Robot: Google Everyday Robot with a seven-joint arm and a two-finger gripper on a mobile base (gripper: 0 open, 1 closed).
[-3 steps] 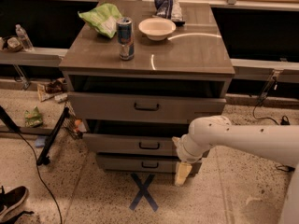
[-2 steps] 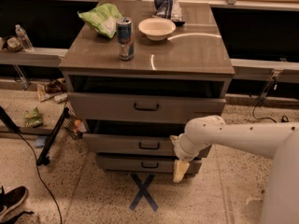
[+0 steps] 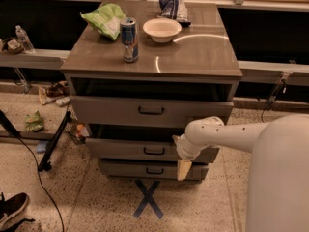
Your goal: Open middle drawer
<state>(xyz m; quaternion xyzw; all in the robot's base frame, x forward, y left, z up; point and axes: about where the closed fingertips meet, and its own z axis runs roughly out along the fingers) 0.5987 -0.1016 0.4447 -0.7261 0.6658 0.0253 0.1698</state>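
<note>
- Nearest the camera, on the speckled floor, a blue tape cross [image 3: 147, 200] lies before the cabinet, with a dark shoe [image 3: 12, 211] and a black cable [image 3: 38, 182] off to the left. None of these blocks the arm.
- Just past the cross, the gripper [image 3: 184, 168] hangs from the white arm [image 3: 217, 134], low and in front of the lowest drawer [image 3: 130, 169]. It is open.
- Behind it, the middle drawer [image 3: 120, 149] sits between its neighbours, its dark loop handle [image 3: 154, 151] well left of the gripper. From this offset, a reach could hook the lowest drawer's pull or merely press on the panel.
- Above, the top drawer [image 3: 106, 110] juts forward. The wrist risks knocking its front when rising towards the handle.
- On the cabinet top [image 3: 203, 52] stand a can [image 3: 129, 39] and a white bowl [image 3: 161, 29], with a green bag [image 3: 104, 19] and a blue bag [image 3: 173, 6] behind. A jerky pull could topple the upright can.
- Farthest left, a bottle [image 3: 24, 38] rests on a ledge, well apart.
</note>
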